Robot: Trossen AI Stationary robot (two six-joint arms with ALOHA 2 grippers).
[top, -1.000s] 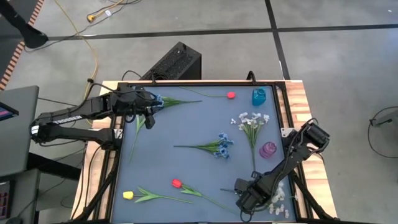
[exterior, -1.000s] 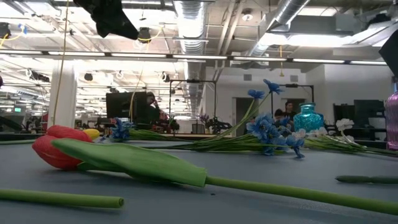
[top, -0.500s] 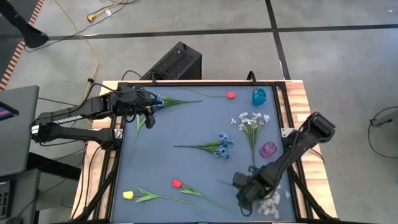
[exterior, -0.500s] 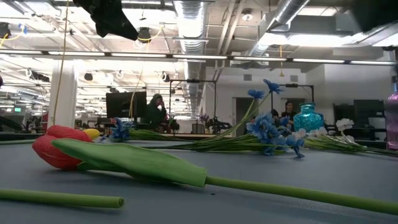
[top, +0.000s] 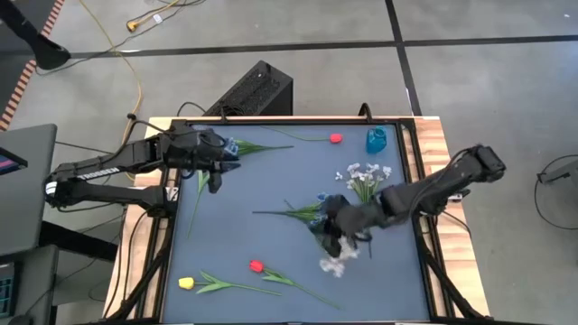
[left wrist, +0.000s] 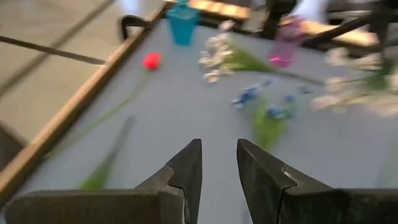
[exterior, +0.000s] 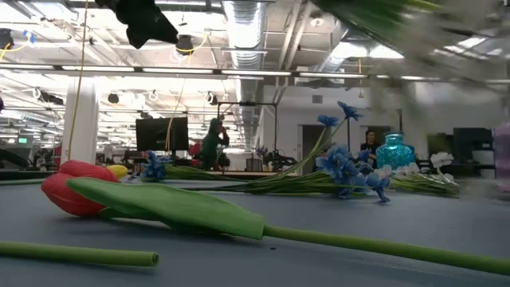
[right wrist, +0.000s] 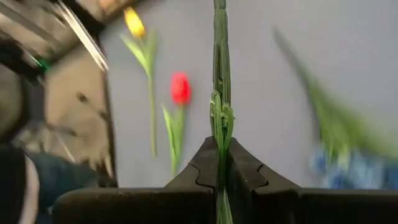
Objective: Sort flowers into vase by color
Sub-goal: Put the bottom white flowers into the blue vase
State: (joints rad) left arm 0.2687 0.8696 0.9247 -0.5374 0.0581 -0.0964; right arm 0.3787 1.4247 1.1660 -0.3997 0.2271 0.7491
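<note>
Right wrist view, nearest first: the right gripper is seen pinched tight on a thin green stem, which runs straight up the middle of the frame. In the high view the same right gripper is found at centre frame, with a white spray dangling just below it, lifted off the blue-grey mat. The spray is judged light and limp; its plastic stem would flex and swing, so a hold low on the bare stem, clear of leaves and blossoms, is judged best.

Farther off, a red tulip and a yellow tulip lie at lower left, smooth buds on leafy stems. A blue cluster rests beside the gripper, and a second white spray sits above it. A teal glass vase and another red bud stand toward the upper right.

At upper left, the left gripper waits, its dark fingers parted a little with nothing between them, beside a blue flower.
</note>
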